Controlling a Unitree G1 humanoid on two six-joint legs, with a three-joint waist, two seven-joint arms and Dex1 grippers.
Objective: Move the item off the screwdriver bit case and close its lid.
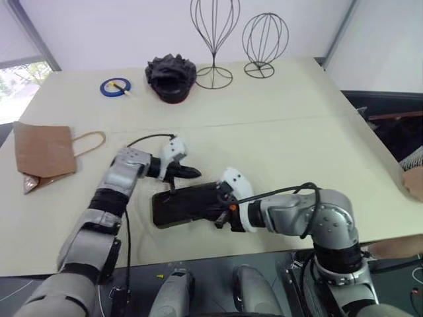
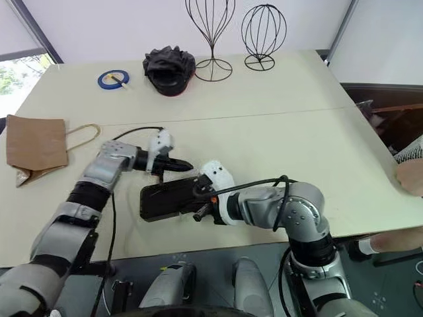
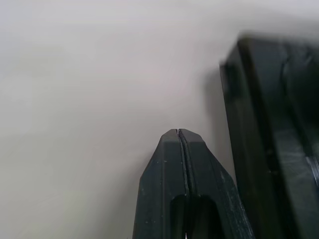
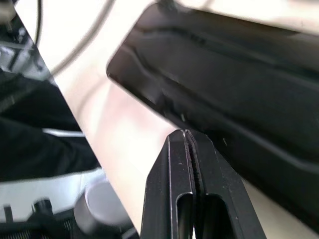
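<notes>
View over my two arms at a cream table (image 1: pixel 297 145). The paper bag (image 1: pixel 43 153) lies flat at the far left of the table, well apart from the screwdriver bit case (image 1: pixel 188 203), so the first step reads as done. The case sits near the front edge between my hands, and its lid (image 2: pixel 173 196) appears to lie down flat over it (whether the latch has caught is too small to tell). My left gripper (image 1: pixel 190 173) has its fingers pressed together on nothing, tips just beside the case's far edge, as the left wrist view confirms (image 3: pixel 178 133). My right gripper (image 4: pixel 185 133) is likewise pressed together and empty, its tip at the case's near right edge. Step in hand, by my judgement: closing the lid, at or near completion. The next move calls for a check that the lid is seated, a light downward press near the latch if not, then lifting both hands clear without dragging the case
</notes>
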